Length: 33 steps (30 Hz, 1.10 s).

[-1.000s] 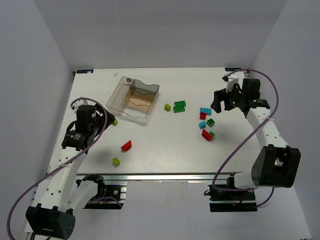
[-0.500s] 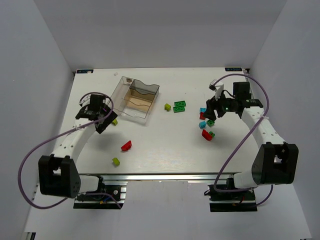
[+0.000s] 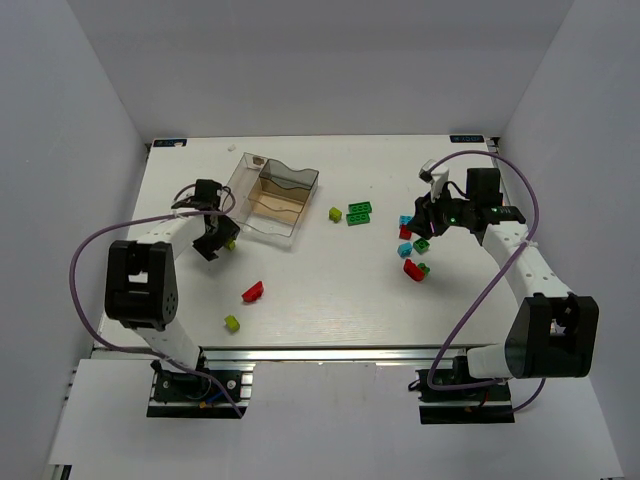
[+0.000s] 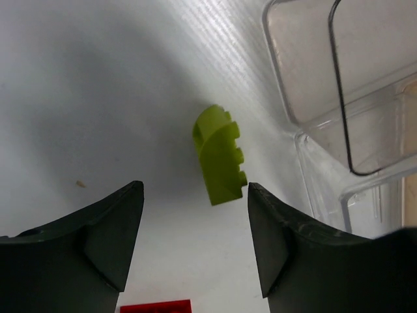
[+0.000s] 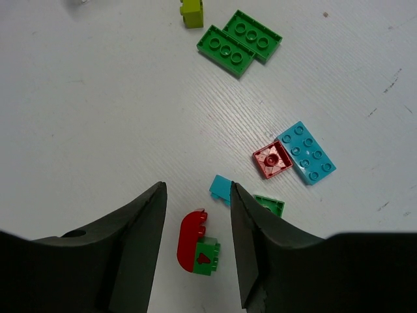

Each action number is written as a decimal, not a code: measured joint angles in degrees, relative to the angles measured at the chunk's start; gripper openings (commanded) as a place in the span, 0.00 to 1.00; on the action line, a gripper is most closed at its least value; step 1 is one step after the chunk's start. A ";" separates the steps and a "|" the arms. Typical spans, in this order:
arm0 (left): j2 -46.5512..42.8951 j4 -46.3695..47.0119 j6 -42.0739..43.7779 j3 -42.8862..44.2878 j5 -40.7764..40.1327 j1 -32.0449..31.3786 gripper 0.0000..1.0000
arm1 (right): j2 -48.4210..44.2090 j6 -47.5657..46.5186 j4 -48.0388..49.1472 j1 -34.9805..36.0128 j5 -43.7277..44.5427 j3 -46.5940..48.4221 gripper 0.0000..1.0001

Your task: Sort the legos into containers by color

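Note:
My left gripper (image 3: 212, 241) is open and empty, low over the table beside a yellow-green brick (image 3: 230, 243). In the left wrist view that brick (image 4: 220, 156) lies just ahead of the open gripper (image 4: 193, 195), next to the clear tray (image 4: 339, 98). The tray (image 3: 246, 172) stands at the back left. My right gripper (image 3: 426, 224) is open and empty above a brick cluster. In the right wrist view the gripper (image 5: 197, 195) hangs over a red curved brick joined to a green one (image 5: 195, 241), with a small light blue brick (image 5: 221, 188) at its right finger.
A red tile (image 5: 272, 160), a light blue plate (image 5: 306, 152), a green brick (image 5: 270, 205), two green plates (image 5: 239, 42) and a yellow-green brick (image 5: 191, 12) lie nearby. A red brick (image 3: 253, 291) and a yellow-green brick (image 3: 232, 323) lie near the front left.
My left arm has swung in toward the tray and now sits by the yellow-green brick. My right gripper has moved left and down over the brick cluster.

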 measured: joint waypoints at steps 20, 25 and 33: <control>-9.66 2.54 4.66 0.61 6.34 0.63 0.02 | 1.38 -0.70 -0.42 1.79 -2.67 0.37 0.44; -15.28 6.29 7.52 5.99 10.47 0.72 0.11 | 7.82 1.14 -1.18 6.23 -1.03 4.20 0.65; 5.99 7.85 11.19 22.97 11.96 0.72 0.26 | 20.94 5.66 -1.36 13.05 5.90 15.67 0.83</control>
